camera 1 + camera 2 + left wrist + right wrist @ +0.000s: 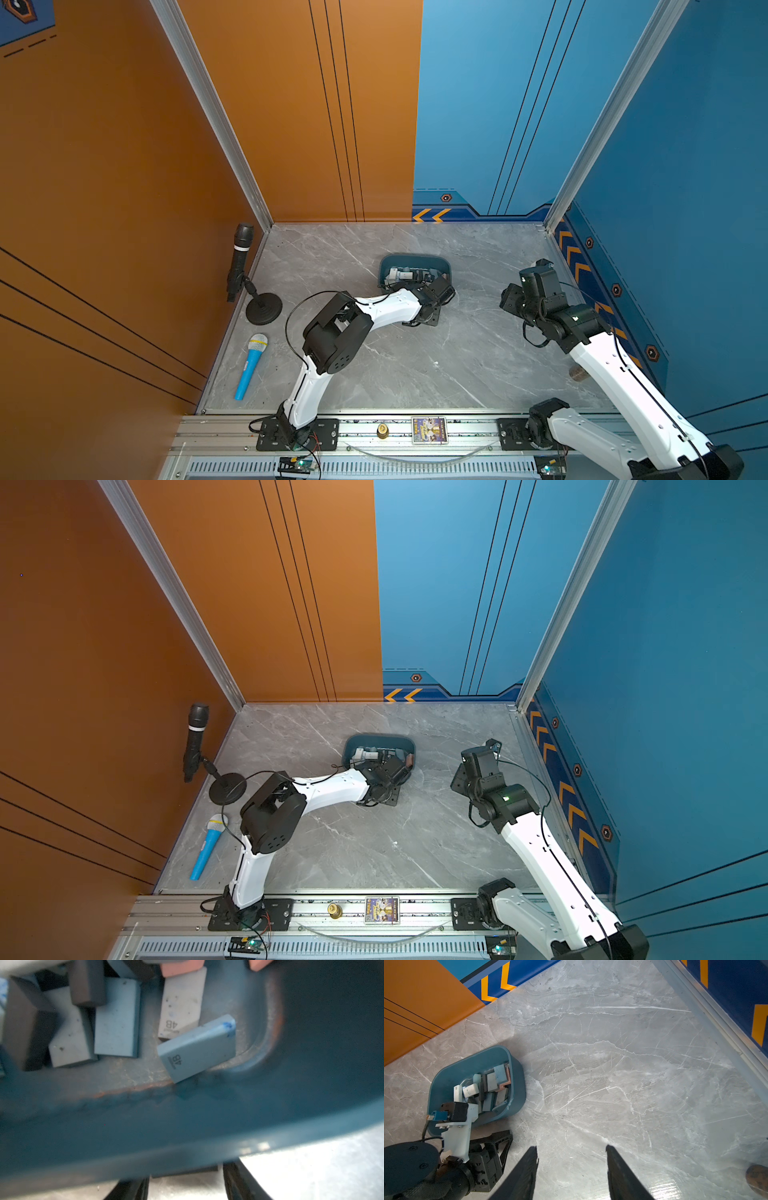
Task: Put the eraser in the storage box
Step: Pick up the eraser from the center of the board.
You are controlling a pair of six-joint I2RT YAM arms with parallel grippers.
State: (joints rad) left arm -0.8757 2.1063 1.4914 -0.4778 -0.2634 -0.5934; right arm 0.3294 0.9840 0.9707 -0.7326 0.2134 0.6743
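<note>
The desk [415, 365] is finished in grey, white-veined marble pattern and lit evenly. It is enclosed by orange panels [124, 166] and blue panels [685, 166], joined by aluminium posts [208, 99]. Orange chevrons [440, 215] are printed along the blue panels' foot.

Our two arms: white shells, black joints.
We see the left arm [309, 386] and right arm [615, 374] built alike: glossy white link shells between chunky black joint housings [336, 336], the elbow cap dotted with small holes. Thin black cables [287, 324] loop outside each arm and run clipped along the white shells. Each base has a black plate [328, 434] with silver screws. We spot a green light [505, 799] on a right-arm joint. The left arm's wrist carries a white bracket [456, 1138] with a row of silver screws, plus a blue connector [439, 1115]. On the right gripper [571, 1147] we see black fingers [529, 1169], serrated on the inner edge.
</note>
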